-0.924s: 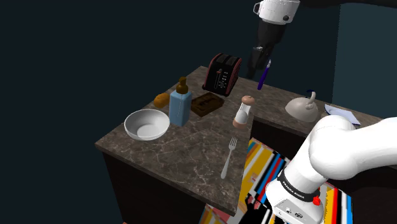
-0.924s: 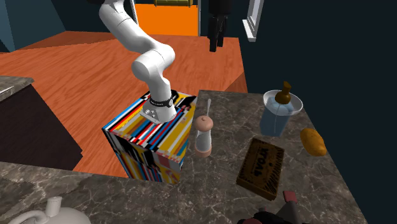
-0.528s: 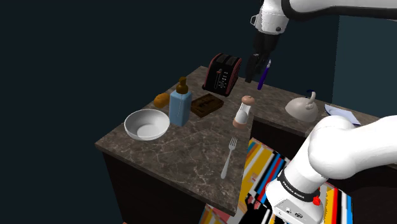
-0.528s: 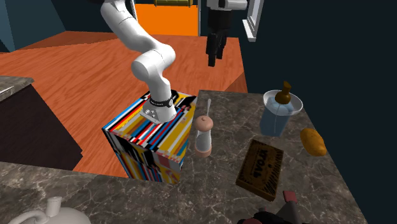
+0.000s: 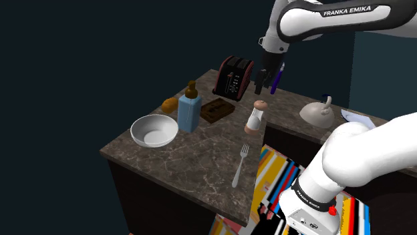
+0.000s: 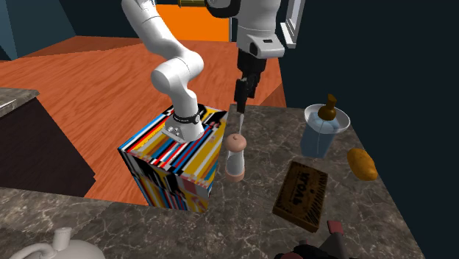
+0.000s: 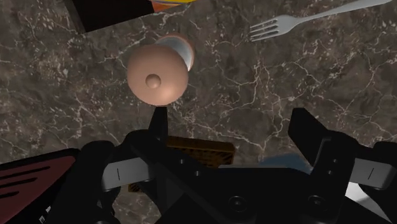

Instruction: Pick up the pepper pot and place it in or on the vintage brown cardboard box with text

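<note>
By the right edge of the table (image 5: 175, 160) in the shoulder view, the pot (image 5: 256, 117) stands upright just under the tool (image 5: 262, 83), which gapes wide and empty, slightly off-centre over its cap.

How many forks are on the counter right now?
1. The fork lies on the counter by its edge, near the pepper pot and the striped stand. Another could be hidden behind the toaster.
</note>
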### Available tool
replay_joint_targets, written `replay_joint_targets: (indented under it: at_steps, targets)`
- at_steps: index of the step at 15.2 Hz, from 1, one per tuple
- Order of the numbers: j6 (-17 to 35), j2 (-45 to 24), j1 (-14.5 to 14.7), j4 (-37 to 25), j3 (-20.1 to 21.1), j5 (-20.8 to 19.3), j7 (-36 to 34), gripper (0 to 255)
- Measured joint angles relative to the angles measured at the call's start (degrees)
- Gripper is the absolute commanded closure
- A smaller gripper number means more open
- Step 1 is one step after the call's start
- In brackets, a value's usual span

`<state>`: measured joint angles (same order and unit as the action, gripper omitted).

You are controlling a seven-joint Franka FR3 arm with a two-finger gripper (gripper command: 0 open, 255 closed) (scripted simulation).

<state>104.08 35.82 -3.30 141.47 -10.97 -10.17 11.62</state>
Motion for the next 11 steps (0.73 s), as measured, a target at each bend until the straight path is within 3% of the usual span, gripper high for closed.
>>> replay_joint_targets:
  at_steps: [6, 11]
  targets:
    - [6.6, -9.2, -1.7, -0.7, -7.0, -0.6, 6.2, 0]
    - [11.2, -12.9, -2.1, 0.6, -9.1, -0.5, 7.9, 0]
